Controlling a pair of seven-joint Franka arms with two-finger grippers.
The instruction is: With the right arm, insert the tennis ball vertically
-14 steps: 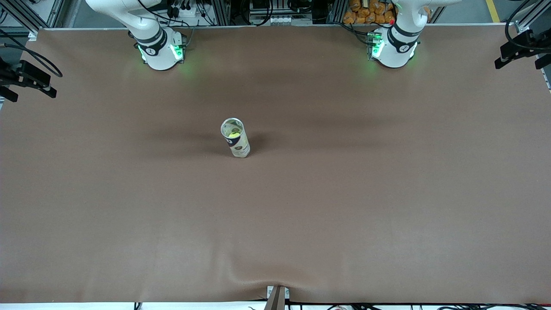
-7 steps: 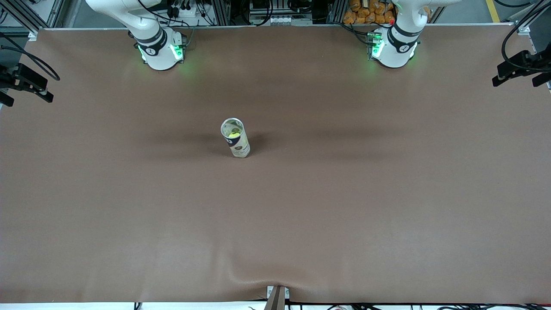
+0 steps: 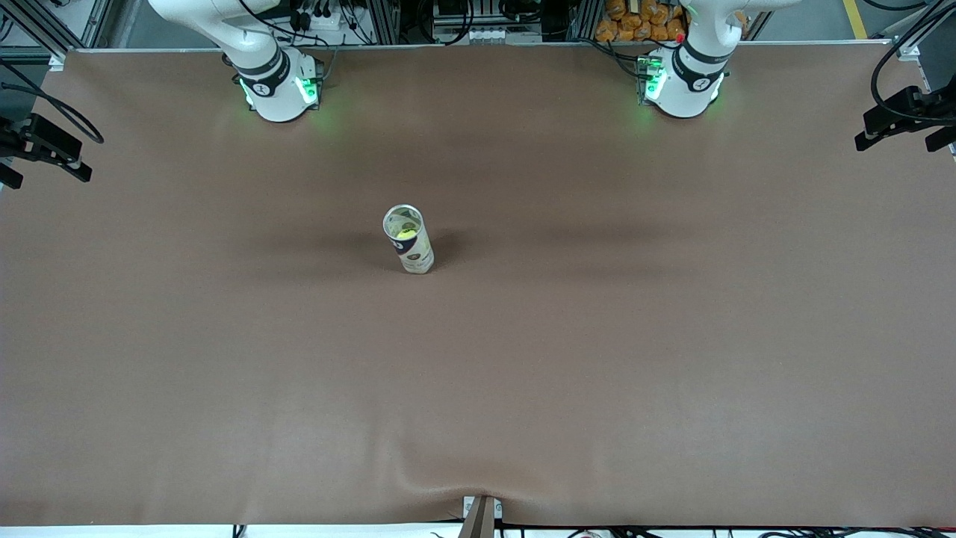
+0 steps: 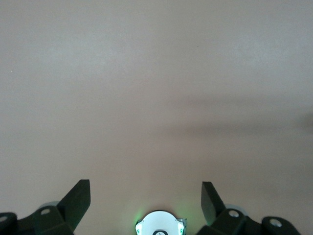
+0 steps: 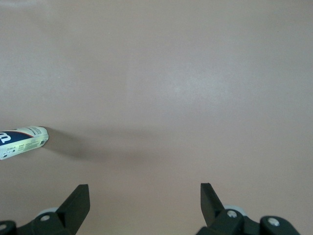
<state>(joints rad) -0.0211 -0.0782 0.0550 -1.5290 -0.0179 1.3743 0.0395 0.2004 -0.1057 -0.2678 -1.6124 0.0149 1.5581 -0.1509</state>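
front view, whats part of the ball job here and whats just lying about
Part of the job:
- tennis ball, already inside the can
- clear can, upright mid-table
- right gripper, open, over bare table

Not part of it:
- left gripper, open, waiting
- brown table cover

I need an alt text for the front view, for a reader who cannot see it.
A clear plastic tennis-ball can stands upright and open near the middle of a brown table, with a yellow-green tennis ball inside it. The two white arm bases stand along the table's upper edge; the two open grippers appear at the table's left and right edges.
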